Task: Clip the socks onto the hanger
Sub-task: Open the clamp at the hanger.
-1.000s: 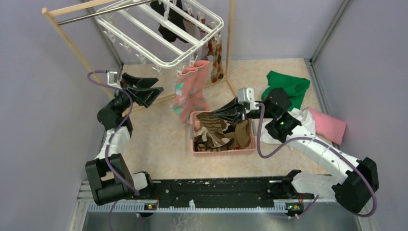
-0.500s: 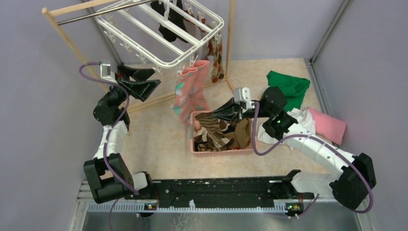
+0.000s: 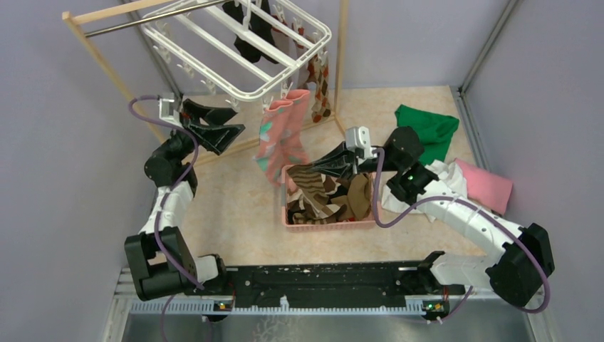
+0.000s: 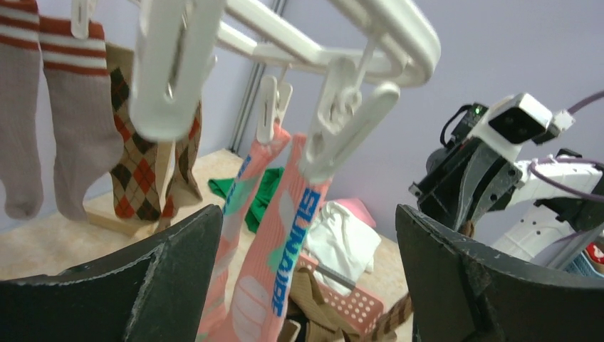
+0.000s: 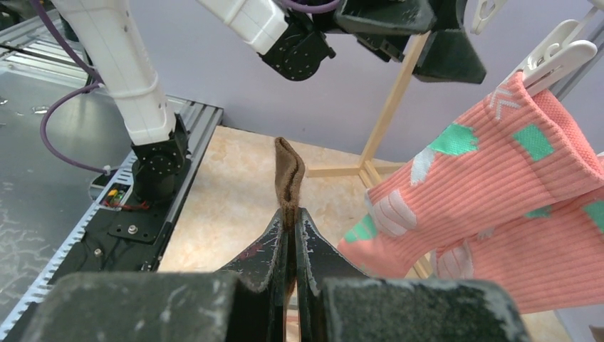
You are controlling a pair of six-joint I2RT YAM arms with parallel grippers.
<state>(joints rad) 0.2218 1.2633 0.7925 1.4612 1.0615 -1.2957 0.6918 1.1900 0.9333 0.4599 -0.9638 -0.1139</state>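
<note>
The white grid hanger (image 3: 242,50) hangs from the wooden rack, with its clips (image 4: 335,135) close in the left wrist view. Two pink-teal socks (image 3: 281,132) hang clipped at its near corner and show in both wrist views (image 4: 285,235) (image 5: 491,178). Argyle socks (image 3: 322,82), striped socks (image 4: 64,121) and a black sock (image 3: 253,32) also hang there. My left gripper (image 3: 226,122) is open and empty, left of the pink socks (image 4: 306,214). My right gripper (image 3: 318,165) is shut on a brown sock (image 5: 290,171) above the pink basket (image 3: 331,222) of socks.
The wooden rack (image 3: 100,60) stands at the back left, and its post (image 3: 340,64) is behind the hanger. A green cloth (image 3: 427,128), a white cloth (image 3: 441,178) and a pink cloth (image 3: 488,185) lie on the floor at the right.
My left gripper has risen toward the hanger and stayed open. My right gripper has stayed in place over the basket with the brown sock in it.
</note>
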